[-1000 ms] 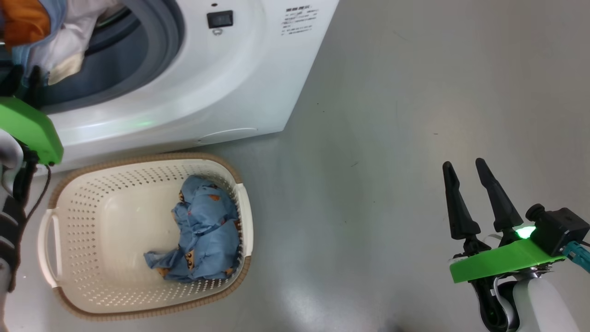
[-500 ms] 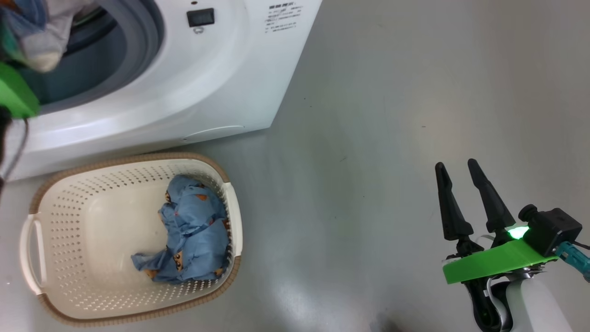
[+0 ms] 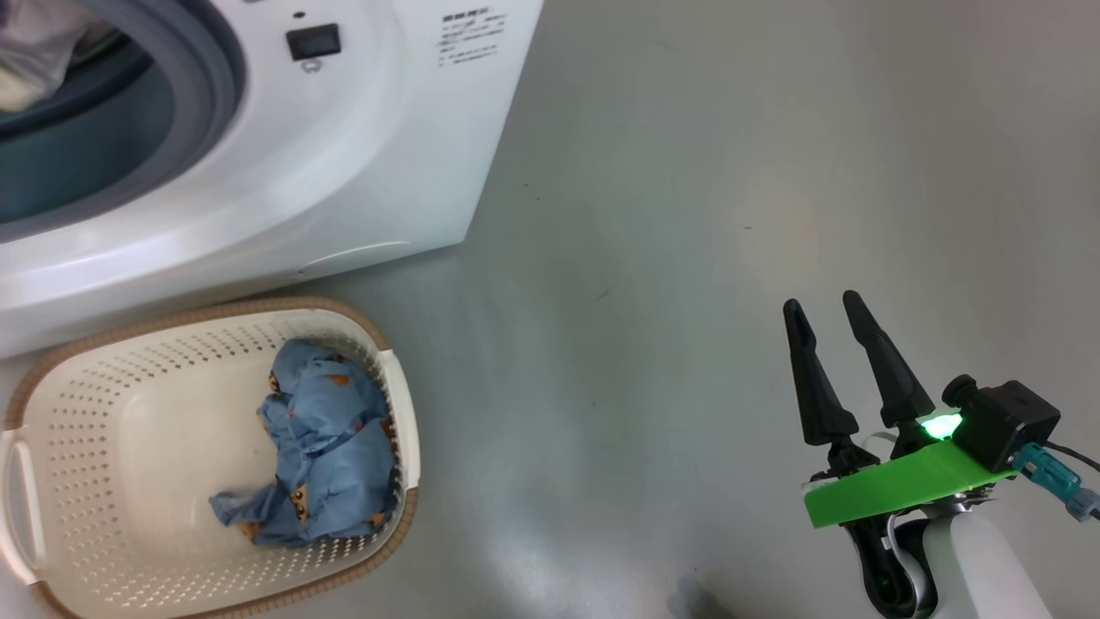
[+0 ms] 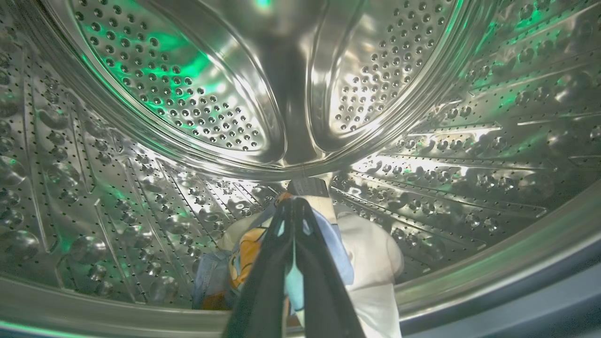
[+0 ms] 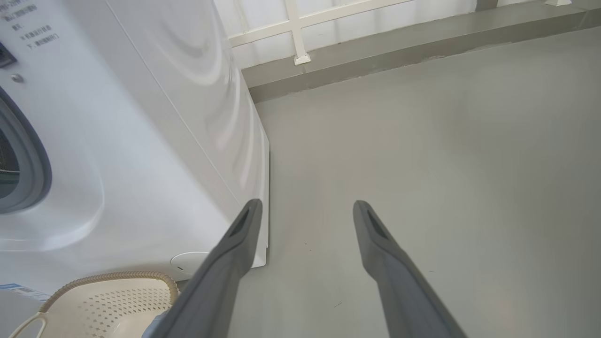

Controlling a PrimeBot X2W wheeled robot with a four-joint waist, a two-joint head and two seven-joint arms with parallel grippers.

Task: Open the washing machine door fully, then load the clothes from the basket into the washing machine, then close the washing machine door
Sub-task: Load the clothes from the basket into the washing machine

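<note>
Head view: bright, even light from overhead. I log a soft white glare patch on the grey floor (image 3: 550,533) and a sheen along the washing machine (image 3: 258,206) front; focus is sharp and shadows are faint. Left wrist view: dimmer, with hard highlights and green reflections across the steel drum (image 4: 188,117), its lines bowed by the wide lens; my left gripper (image 4: 293,203) is blurred up close. Right wrist view: bright and washed pale, with the right gripper (image 5: 306,204) soft and the edges curved.
</note>
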